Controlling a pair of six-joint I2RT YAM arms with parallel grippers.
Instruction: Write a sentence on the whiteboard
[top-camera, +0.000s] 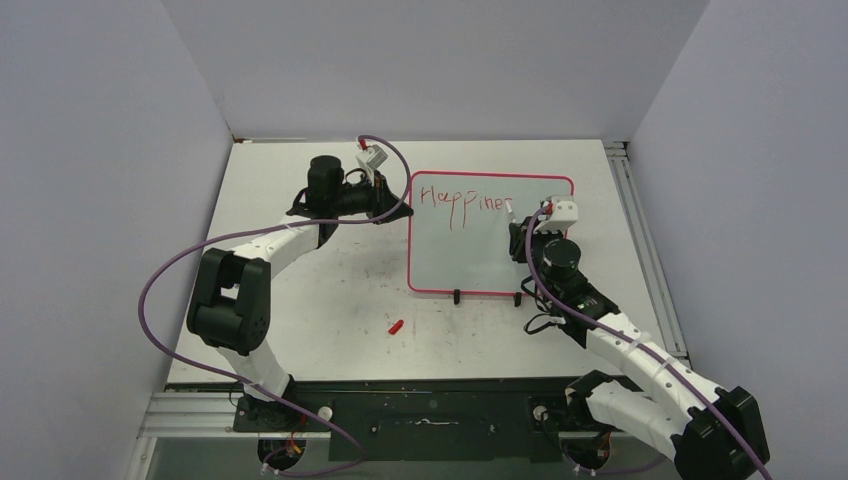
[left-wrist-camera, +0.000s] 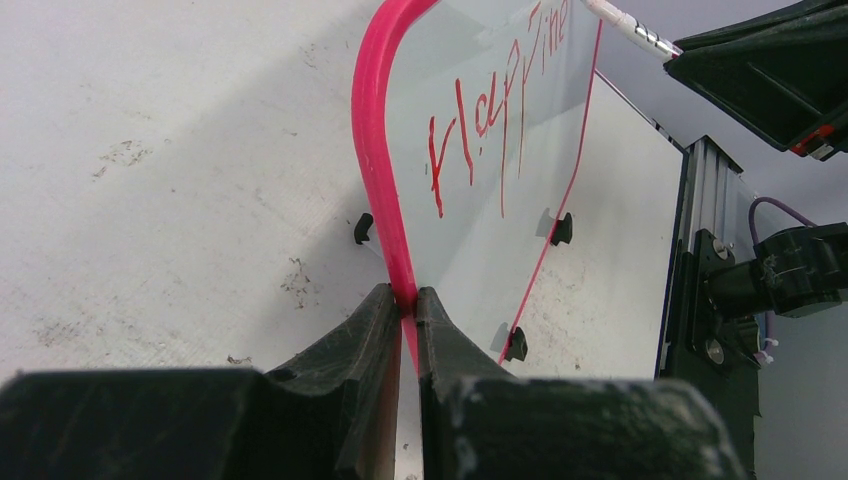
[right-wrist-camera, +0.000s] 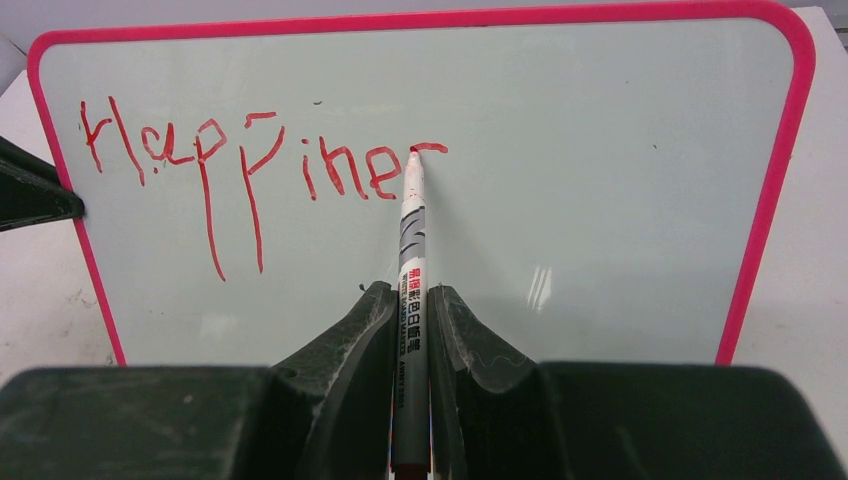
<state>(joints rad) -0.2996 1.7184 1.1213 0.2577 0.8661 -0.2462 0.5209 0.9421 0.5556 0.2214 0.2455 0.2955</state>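
Observation:
The whiteboard (top-camera: 480, 255) with a pink-red rim lies right of the table's middle, on black clip feet. In red marker the sentence (top-camera: 465, 200) reads "Happine" plus the start of another letter, clearer in the right wrist view as the sentence (right-wrist-camera: 240, 160). My left gripper (left-wrist-camera: 408, 300) is shut on the whiteboard's (left-wrist-camera: 500, 200) left rim. My right gripper (right-wrist-camera: 410, 295) is shut on a grey-white marker (right-wrist-camera: 412, 260), whose red tip touches the whiteboard (right-wrist-camera: 600, 200) at the end of the writing. From above, the right gripper (top-camera: 520, 235) hovers over the board's right half.
A small red marker cap (top-camera: 396, 326) lies on the scuffed white tabletop (top-camera: 320, 300) in front of the board. Grey walls enclose the table on three sides. An aluminium rail (top-camera: 645, 250) runs along the right edge. Purple cables trail from both arms.

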